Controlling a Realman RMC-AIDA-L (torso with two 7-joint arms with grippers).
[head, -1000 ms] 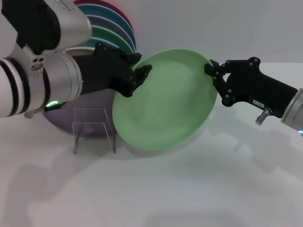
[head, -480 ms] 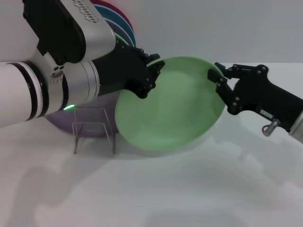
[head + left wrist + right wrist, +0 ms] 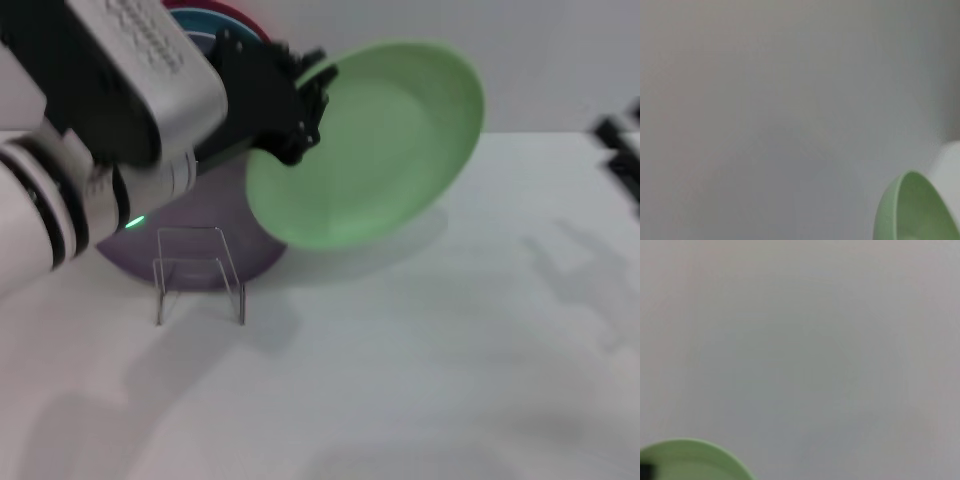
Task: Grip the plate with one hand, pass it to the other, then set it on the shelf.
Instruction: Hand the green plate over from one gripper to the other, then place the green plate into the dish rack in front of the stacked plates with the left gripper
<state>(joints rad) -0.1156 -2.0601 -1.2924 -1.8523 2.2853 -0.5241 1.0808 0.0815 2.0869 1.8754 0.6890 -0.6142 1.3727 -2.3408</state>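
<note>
Since a moment ago the right tool [image 3: 622, 160] has let go of the mint-green plate [image 3: 372, 140] and drawn back to the view's right edge; its fingers are apart. Left tool [image 3: 300, 100] alone is clamped on the plate's rim, holding it tilted in the air above the white worktop [image 3: 420, 350], up and right of the wire plate rack [image 3: 198, 273].

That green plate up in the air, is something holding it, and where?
Yes. The left gripper pinches the plate at its rim, on the edge nearest that arm. The right gripper is off at the side, not touching it.
</note>
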